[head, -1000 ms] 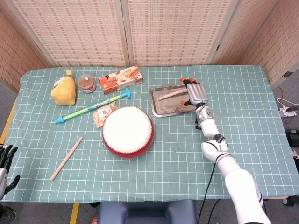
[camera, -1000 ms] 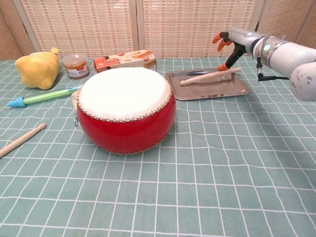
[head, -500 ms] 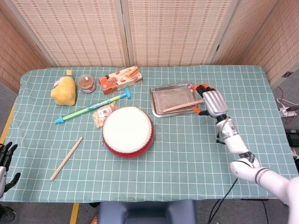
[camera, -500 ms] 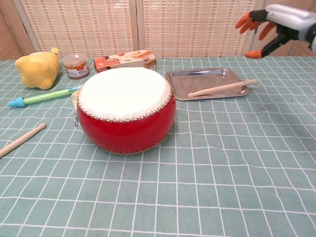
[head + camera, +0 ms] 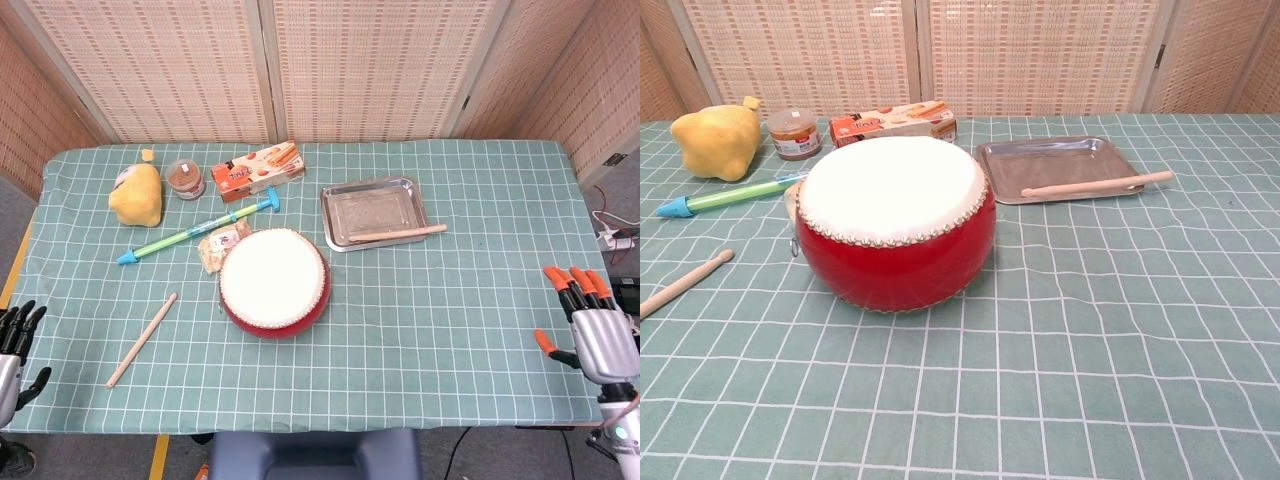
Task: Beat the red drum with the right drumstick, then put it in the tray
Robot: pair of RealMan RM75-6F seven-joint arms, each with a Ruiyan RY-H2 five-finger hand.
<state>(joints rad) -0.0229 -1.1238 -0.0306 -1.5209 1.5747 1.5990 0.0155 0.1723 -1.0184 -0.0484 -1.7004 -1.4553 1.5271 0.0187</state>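
Right hand (image 5: pixel 603 336) hangs off the table's right edge, fingers spread, holding nothing. Its drumstick (image 5: pixel 398 234) lies across the tray (image 5: pixel 335 196), tip overhanging the rim, beside the red drum (image 5: pixel 274 281).

I can read no writing anywhere in either view. The orange box (image 5: pixel 258 169) at the far side of my surface carries a printed front with a picture of biscuits, but its lettering is too small and blurred to make out. The small jar (image 5: pixel 185 178) beside it has a label band I cannot read. The little packet (image 5: pixel 223 244) lying just by the drum (image 5: pixel 274 281) shows some print, also illegible. The drum, the tray (image 5: pixel 334 199) and the drumstick (image 5: pixel 398 234) resting across the tray's rim bear no markings that I can see.
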